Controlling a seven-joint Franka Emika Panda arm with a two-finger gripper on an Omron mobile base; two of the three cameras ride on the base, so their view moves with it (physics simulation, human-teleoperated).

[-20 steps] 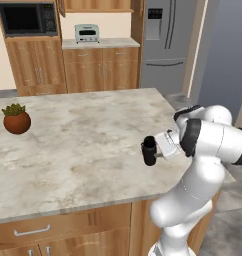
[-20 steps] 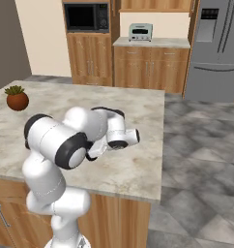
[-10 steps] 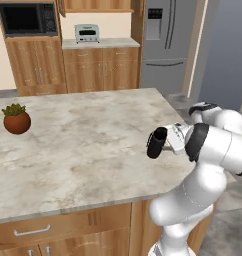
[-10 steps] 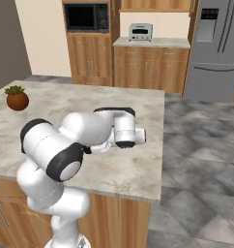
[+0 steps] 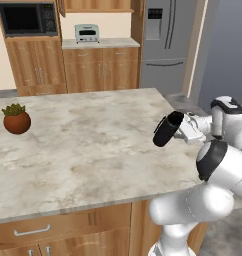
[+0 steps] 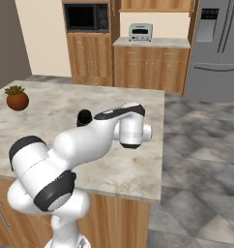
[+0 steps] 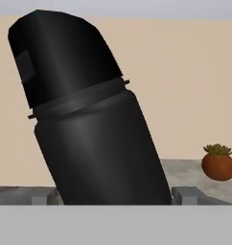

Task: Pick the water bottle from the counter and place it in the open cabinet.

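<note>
The water bottle (image 5: 167,129) is matte black with a narrower cap. It hangs tilted above the right part of the marbled counter (image 5: 83,150), clear of the stone. My gripper (image 5: 180,131) is shut on its lower body from the right. In the hand view the water bottle (image 7: 89,119) leans left between my two fingertips (image 7: 187,194). From the right base view only the top of the water bottle (image 6: 83,116) shows behind my white forearm. The bottom edge of the wood wall cabinet (image 5: 95,5) shows at the top, above the toaster oven.
A small potted plant (image 5: 16,120) stands at the counter's far left. Behind the counter are a microwave (image 5: 27,19) in a wood column, a toaster oven (image 5: 86,33) on a smaller top, and a steel fridge (image 5: 165,40). Grey floor lies to the right.
The bottle has risen off the counter and moved up and to the right in my grip. It has tipped from upright to a slant as the wrist turned.
</note>
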